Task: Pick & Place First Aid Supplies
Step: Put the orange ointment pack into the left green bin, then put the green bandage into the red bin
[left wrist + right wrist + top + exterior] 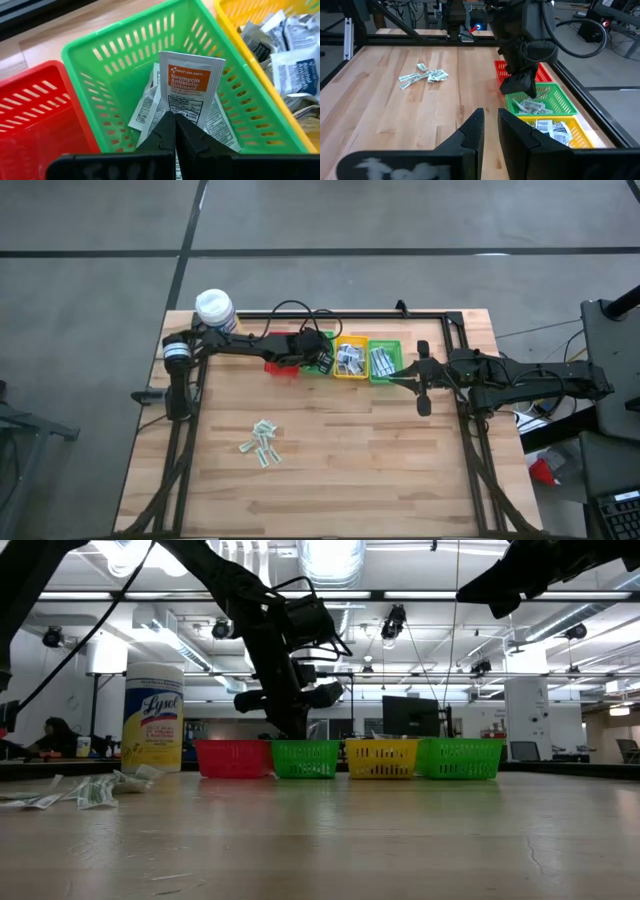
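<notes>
Reading "Neomycin Antibiotic Ointment": packet [190, 85] in left pincer [175, 131].

Wooden table [400, 460]: 4 baskets [340, 358] in row, Lysol canister [214, 308], loose packets [260, 442].

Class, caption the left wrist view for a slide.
Left gripper shut on an ointment packet above the green basket.

This looks like a big lab or workshop. Long lights [330, 560] hang from a high ceiling with bare pipes. Computer screens [410, 715] stand on desks far back. The floor [400, 215] is plain grey, and cables [290, 310] run along the wooden surface [340, 450].
</notes>
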